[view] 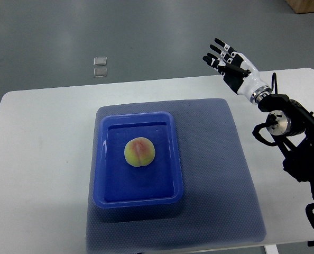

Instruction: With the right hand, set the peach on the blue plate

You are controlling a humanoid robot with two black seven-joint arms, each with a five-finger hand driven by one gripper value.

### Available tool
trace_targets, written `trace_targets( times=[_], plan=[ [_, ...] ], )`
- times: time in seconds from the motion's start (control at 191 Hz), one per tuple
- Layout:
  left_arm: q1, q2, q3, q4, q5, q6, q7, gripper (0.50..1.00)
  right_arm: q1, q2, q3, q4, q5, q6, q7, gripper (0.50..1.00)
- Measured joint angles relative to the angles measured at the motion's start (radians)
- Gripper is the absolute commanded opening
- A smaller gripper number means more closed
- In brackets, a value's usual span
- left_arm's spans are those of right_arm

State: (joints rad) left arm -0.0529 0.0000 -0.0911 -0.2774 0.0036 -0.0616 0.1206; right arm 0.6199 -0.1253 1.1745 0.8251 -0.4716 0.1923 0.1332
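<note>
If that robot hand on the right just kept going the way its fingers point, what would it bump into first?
Probably nothing: the right hand, fingers spread, points up-left past the white table's far edge, over bare grey floor. Its height is unclear.

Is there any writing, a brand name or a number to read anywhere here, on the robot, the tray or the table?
None that can be read.
The blue plate, the peach, the grey mat and the white table carry no print.
The right hand and its arm show no legible label.
The two small clear squares on the floor beyond the table are too small to tell.
</note>
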Motion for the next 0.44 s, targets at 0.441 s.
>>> trace_targets(
  times=[0.441],
  plan=[
    [-0.001,0.0,0.001,-0.002,0.001,-0.001,0.001,1.0,-0.009,0.018,0.0,-0.065,0.308,0.015,0.15,0.932]
  ],
)
